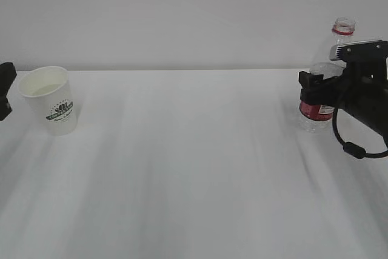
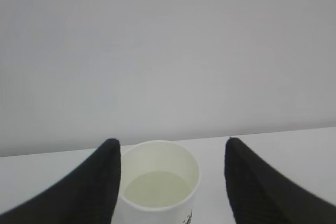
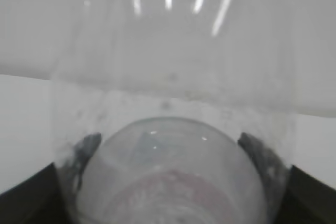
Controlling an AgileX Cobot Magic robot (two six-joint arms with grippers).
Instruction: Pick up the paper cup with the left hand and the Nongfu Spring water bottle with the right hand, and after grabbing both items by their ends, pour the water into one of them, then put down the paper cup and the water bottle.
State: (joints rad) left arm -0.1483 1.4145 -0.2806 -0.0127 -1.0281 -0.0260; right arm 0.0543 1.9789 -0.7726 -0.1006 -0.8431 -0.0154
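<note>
White paper cup (image 1: 51,100) stands upright on the table (image 1: 194,168), beyond the parted fingers of the left hand (image 2: 170,174). Far across the table from the cup, the right hand (image 1: 315,86) flanks the standing Nongfu Spring water bottle (image 1: 324,77); I cannot tell whether it grips.

Cup (image 1: 53,100) upright left; bottle (image 1: 324,83) upright right

Setting: a staged test bench, probably in a lab or robotics studio. A plain white tabletop (image 1: 194,168) meets a bare, pale grey wall (image 1: 182,10). The only items on the surface are a paper cup (image 1: 51,98) and a water bottle (image 1: 327,83). No furnishings identify the room more closely.
</note>
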